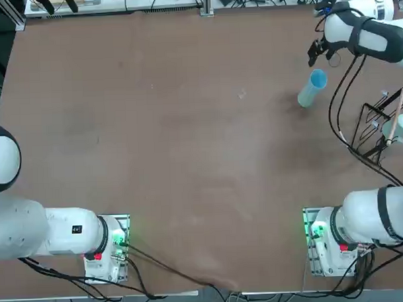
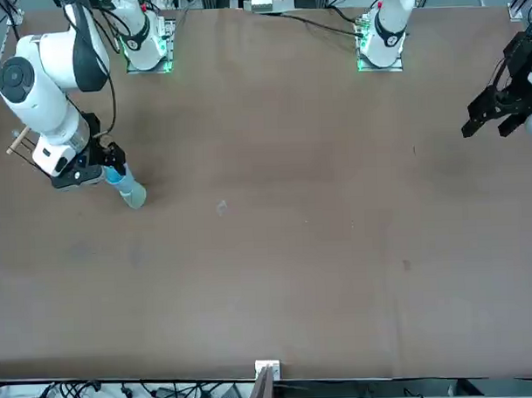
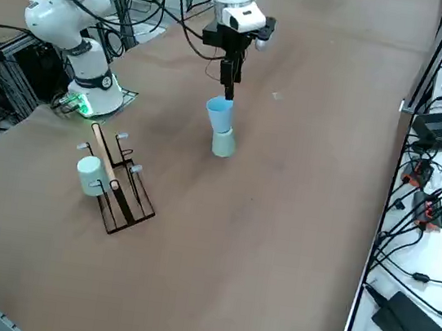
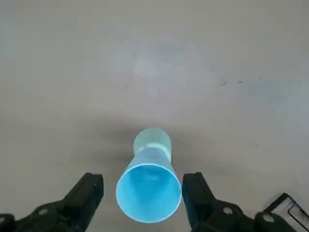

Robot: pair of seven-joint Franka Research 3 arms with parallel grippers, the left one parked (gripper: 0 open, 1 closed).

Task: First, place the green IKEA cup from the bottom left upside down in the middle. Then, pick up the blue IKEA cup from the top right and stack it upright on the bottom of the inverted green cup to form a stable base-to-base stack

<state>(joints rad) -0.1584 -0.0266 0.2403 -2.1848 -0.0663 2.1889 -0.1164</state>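
Already the smooth, tapered blue IKEA cup (image 3: pixel 219 114) stands upright on the inverted green IKEA cup (image 3: pixel 223 143) — base to base on the matte brown table (image 3: pixel 279 223) — with the right gripper (image 3: pixel 228 91) spread wide just above its rim.

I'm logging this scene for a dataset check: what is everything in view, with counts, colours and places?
blue IKEA cup: one, light blue, upright on the inverted green cup's base, at the table's far right in the top view.
green IKEA cup: one, pale green, upside down on the table under the blue cup.
rack: one, black wire, near the right edge, carrying another pale cup.
table: one, brown.
right tool: one, black fingers open, just above the blue cup's rim, straddling it without gripping.
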